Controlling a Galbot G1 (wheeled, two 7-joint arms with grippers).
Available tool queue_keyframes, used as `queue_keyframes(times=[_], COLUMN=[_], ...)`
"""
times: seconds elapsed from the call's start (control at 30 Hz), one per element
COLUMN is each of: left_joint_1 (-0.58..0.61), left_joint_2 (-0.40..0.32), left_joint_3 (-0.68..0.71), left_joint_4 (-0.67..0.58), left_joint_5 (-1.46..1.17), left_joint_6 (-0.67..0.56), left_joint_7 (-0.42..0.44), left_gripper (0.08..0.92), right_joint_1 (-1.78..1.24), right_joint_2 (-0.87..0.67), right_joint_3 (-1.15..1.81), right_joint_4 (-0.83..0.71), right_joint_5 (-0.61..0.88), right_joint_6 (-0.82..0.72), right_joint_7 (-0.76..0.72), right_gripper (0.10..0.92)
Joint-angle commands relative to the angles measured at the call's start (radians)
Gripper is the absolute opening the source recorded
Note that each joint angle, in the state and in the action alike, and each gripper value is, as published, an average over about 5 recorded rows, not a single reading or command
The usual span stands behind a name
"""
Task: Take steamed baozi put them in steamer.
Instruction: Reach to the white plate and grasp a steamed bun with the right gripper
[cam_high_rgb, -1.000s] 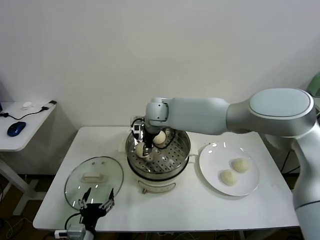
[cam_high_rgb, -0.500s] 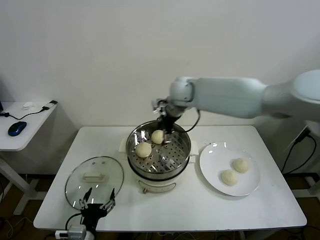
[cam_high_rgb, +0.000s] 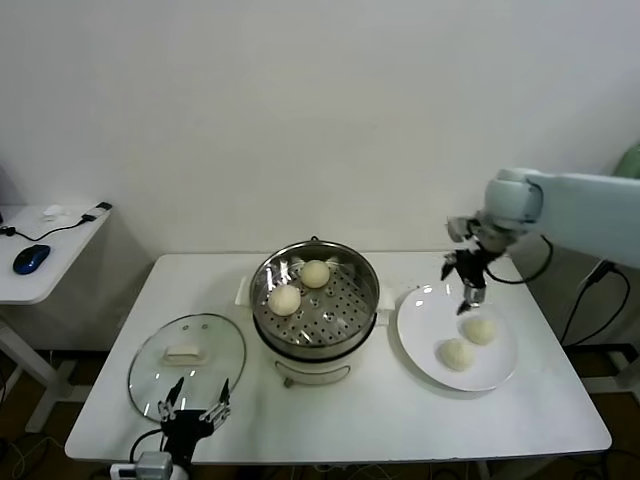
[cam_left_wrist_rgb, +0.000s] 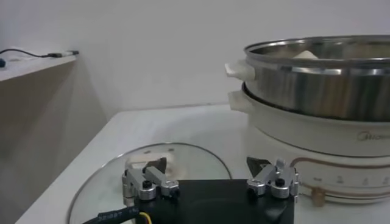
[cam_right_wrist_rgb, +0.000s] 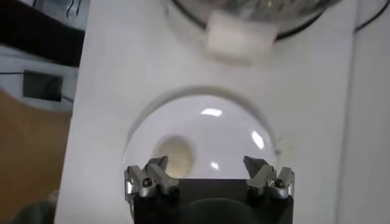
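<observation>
Steel steamer (cam_high_rgb: 316, 335) holds two baozi (cam_high_rgb: 285, 299); two more sit on the plate (cam_high_rgb: 425, 335), where the right end effector (cam_high_rgb: 466, 296), spread and empty, has swung over from the steamer

The head camera looks forward and down over the whole white rectangular table (cam_high_rgb: 400, 420) from well back. The left wrist camera sits low, close to the round glass lid (cam_left_wrist_rgb: 152, 176), facing the shiny round steel steamer (cam_left_wrist_rgb: 323, 79) side-on. The right wrist camera looks straight down, close above the flat white round plate (cam_right_wrist_rgb: 231, 134). Both wrist views share the steamer.
</observation>
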Motion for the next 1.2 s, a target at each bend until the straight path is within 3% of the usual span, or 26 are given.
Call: queue_keyframes(times=[0.03,0.73,1.0,1.2], left_joint_1=[0.003,0.002,0.0,0.001], left_joint_2=[-0.002,0.002,0.001,0.001], left_joint_3=[0.0,0.001,0.003,0.004], left_joint_4=[0.004,0.024,0.02,0.017], left_joint_5=[0.001,-0.001,-0.002,-0.001], left_joint_6=[-0.001,-0.01,-0.005,-0.006], left_joint_7=[0.0,-0.004,-0.004,-0.005], left_gripper=[0.823,0.823,0.823,0.823], right_joint_1=[-0.31,-0.514,-0.478,-0.264], right_joint_2=[-0.128,-0.049,-0.061,-0.067], right_joint_3=[0.165,0.361,0.386,0.339], right_joint_4=[-0.032,-0.105,-0.08,-0.051], right_joint_5=[-0.172,-0.234,-0.215,-0.166], right_joint_6=[-0.03,-0.116,-0.104,-0.014], right_joint_7=[0.037,0.146,0.133,0.029], right_gripper=[0.823,0.822,0.717,0.704])
